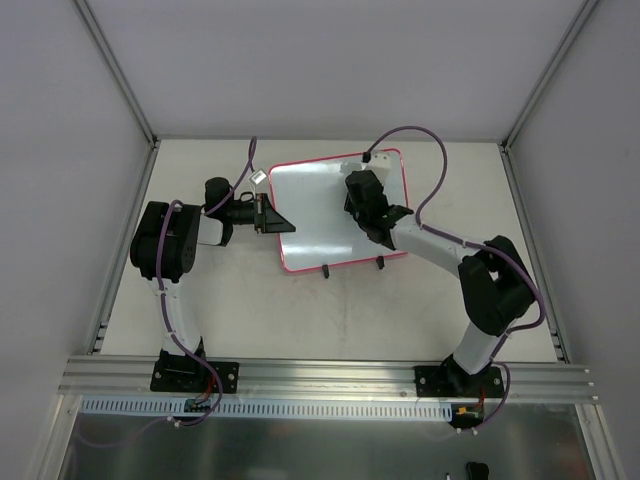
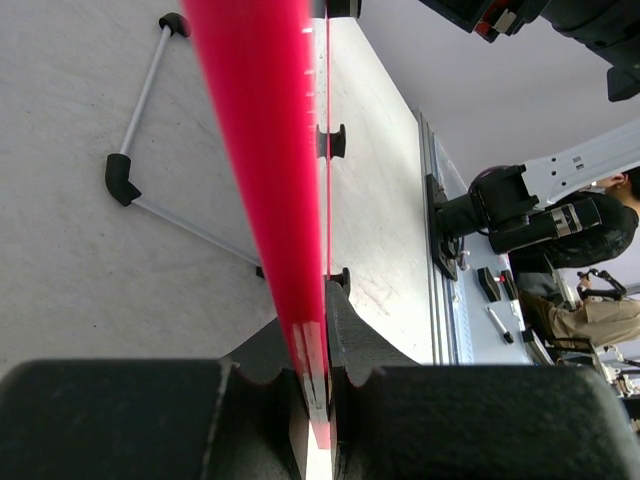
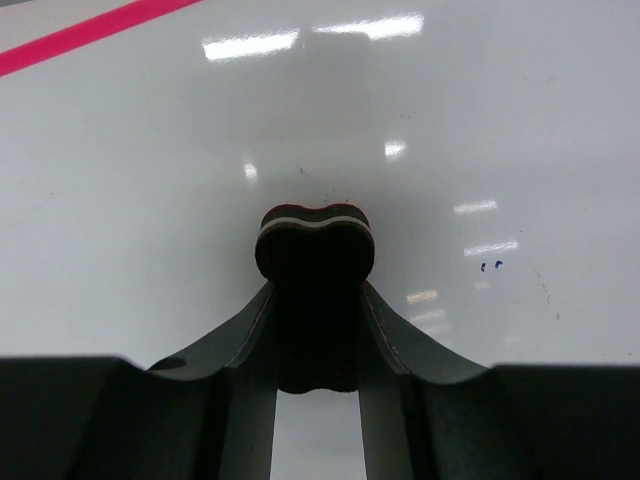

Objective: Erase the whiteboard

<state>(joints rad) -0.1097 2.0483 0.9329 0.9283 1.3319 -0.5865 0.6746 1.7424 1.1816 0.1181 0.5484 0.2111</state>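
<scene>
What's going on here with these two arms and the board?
Two robot arms are working on a whiteboard propped up on the table. The left arm's fingers are shut on the board's pink frame at the edge nearest that arm, apparently steadying it. The right arm's fingers grip a small eraser with its end at the white surface. The board looks mostly clean; a couple of tiny blue marks show near the eraser.

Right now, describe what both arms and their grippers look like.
The left arm and right arm have white links and bulky black joint housings, on black base plates. A purple cable runs along each. The left gripper and right gripper are matte black with straight inner finger edges.
</scene>
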